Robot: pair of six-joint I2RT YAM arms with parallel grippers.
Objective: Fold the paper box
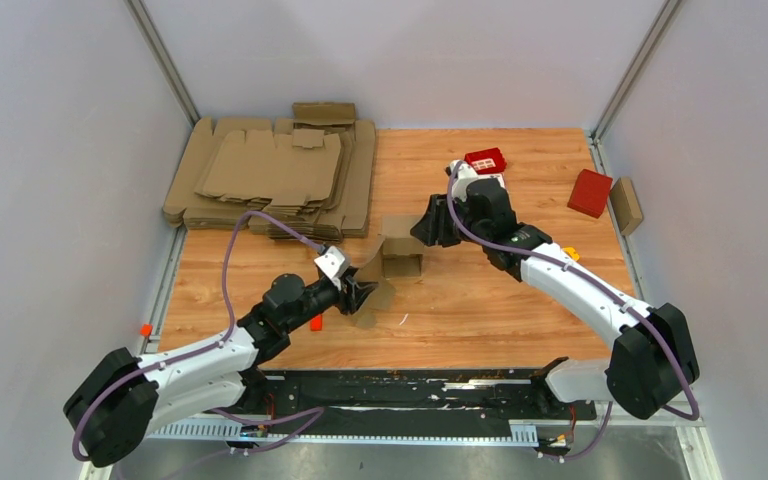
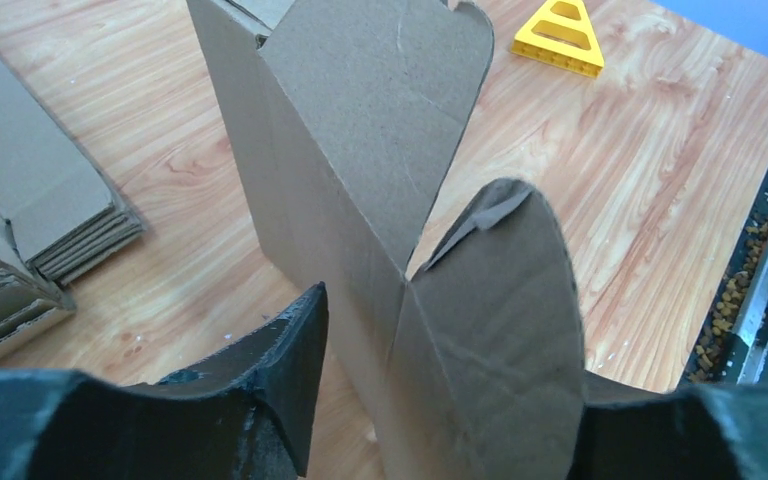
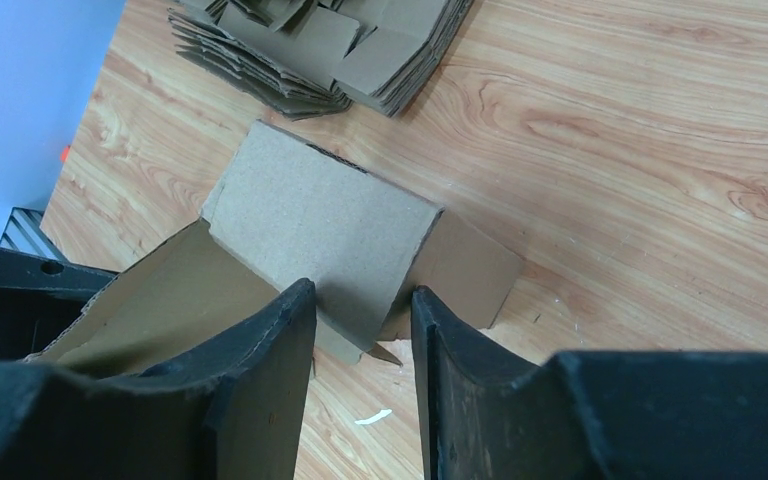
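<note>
Paper box [image 1: 397, 252]: one. We see it near the middle of the table [image 1: 520, 320], partly formed. It is a brown sleeve with its open end toward 6 o'clock and rounded flaps splayed loose at its 7 o'clock corner. Every face shown to us is plain cardboard.

Left gripper [image 1: 356, 295]: one, at the box's 7 o'clock. In the left wrist view a rounded flap stands between its jaws. The left finger [image 2: 285, 365] in that view is clear of the cardboard, with wood showing in the gap, and the jaws are half open and closing. The other finger is partly hidden behind the flap.

Right gripper [image 1: 430, 228]: one, at the box's 2 o'clock, close against its corner. In the right wrist view its two fingers [image 3: 260, 380] stand partly apart over the box's upper panel. We cannot tell whether they pinch any cardboard, as the contact is out of that camera's sight.

Pile of flat blanks [image 1: 280, 175]: one pile, at 10 o'clock from the box, in the table's far left corner. The sheets overlap too much for us to count.

Red box with pale panel [image 1: 486, 160]: one, between 1 and 2 o'clock, just behind the right wrist. The print on its top is too small to read.

Plain red box [image 1: 590, 192]: one, between 2 and 3 o'clock.

Folded brown box [image 1: 626, 205]: one, just beside the plain red box on its 3 o'clock side, at the table's right edge.

Yellow triangle [image 2: 560, 35]: one pierced piece lying on the wood beyond the box.
</note>
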